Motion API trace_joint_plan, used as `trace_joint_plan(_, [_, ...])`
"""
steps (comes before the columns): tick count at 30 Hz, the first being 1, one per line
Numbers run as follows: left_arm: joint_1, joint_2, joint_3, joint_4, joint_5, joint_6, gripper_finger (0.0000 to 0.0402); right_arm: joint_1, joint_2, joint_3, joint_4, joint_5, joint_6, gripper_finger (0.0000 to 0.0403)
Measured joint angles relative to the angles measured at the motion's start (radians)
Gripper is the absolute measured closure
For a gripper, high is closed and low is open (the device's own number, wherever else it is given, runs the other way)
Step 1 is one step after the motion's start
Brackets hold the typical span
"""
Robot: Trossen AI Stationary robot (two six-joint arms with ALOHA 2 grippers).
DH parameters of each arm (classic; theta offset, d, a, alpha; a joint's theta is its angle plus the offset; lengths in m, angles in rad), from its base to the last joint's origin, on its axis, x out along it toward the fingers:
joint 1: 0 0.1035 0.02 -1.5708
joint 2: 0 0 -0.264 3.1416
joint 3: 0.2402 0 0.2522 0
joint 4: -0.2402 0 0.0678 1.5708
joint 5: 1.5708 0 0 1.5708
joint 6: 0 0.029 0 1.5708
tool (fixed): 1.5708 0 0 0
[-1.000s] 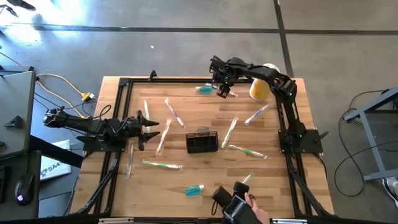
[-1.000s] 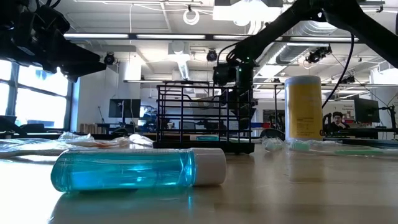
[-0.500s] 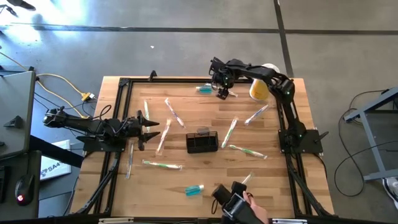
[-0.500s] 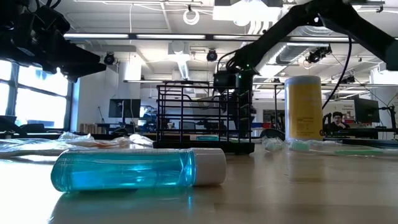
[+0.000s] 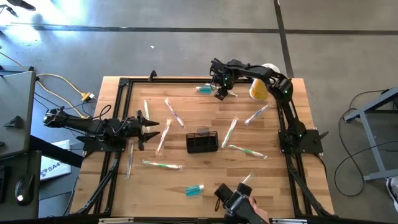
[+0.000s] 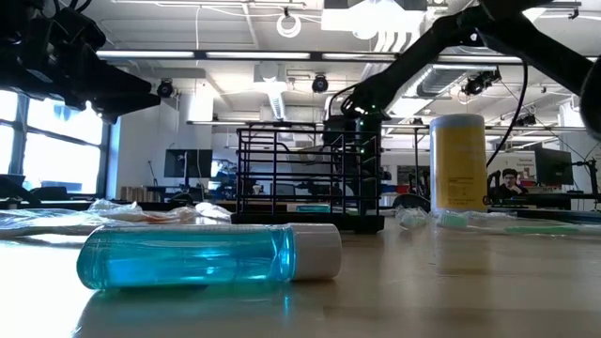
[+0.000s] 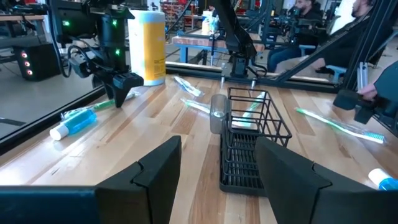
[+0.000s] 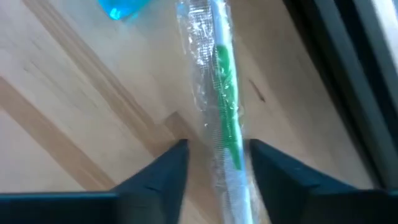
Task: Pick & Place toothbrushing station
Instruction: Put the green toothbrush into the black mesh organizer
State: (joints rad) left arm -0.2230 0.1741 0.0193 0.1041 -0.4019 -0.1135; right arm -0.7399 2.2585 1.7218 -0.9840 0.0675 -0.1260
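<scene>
Right end effector point(image 5: 219, 93) has dropped closer to the desk point(image 5: 186, 174) since earlier, fingers parted astride a wrapped toothbrush point(image 8: 221, 87), grip unclear. Left end effector point(image 5: 149, 128) waits open. Caddy point(image 5: 202, 142) sits mid-desk.

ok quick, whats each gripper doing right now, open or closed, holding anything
Left gripper: open, holding nothing, waiting at the table's left edge.
Right gripper: open, fingers either side of a wrapped green toothbrush lying at the table's far edge; not gripped yet.
</scene>
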Motion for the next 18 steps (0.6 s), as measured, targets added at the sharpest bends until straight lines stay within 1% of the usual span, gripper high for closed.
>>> trace_joint_plan(4, [0.000, 0.000, 0.000, 0.006, -0.003, 0.000, 0.0199, 0.002, 0.000, -0.002, -0.025, 0.000, -0.015, 0.0356])
trace_joint_plan(5, [0.000, 0.000, 0.000, 0.007, -0.010, 0.000, 0.0199, 0.002, 0.000, -0.002, -0.029, 0.000, -0.022, 0.0376])
trace_joint_plan(6, [0.000, 0.000, 0.000, 0.007, -0.020, -0.005, 0.0199, 0.002, 0.000, -0.002, -0.031, 0.002, -0.027, 0.0383])
trace_joint_plan(9, [0.000, 0.000, 0.000, 0.007, -0.050, -0.030, 0.0199, 0.003, 0.000, -0.003, -0.035, 0.010, -0.019, 0.0382])
trace_joint_plan(12, [0.000, 0.000, 0.000, 0.004, -0.112, -0.072, 0.0199, 0.016, -0.008, -0.004, -0.041, 0.035, -0.010, 0.0383])
trace_joint_plan(15, [0.000, 0.000, 0.000, 0.005, -0.162, -0.095, 0.0199, 0.034, -0.034, -0.012, -0.109, 0.109, -0.001, 0.0386])
trace_joint_plan(18, [0.000, 0.000, 0.000, 0.009, -0.186, -0.105, 0.0199, 0.063, -0.102, -0.010, -0.142, 0.197, 0.037, 0.0386])
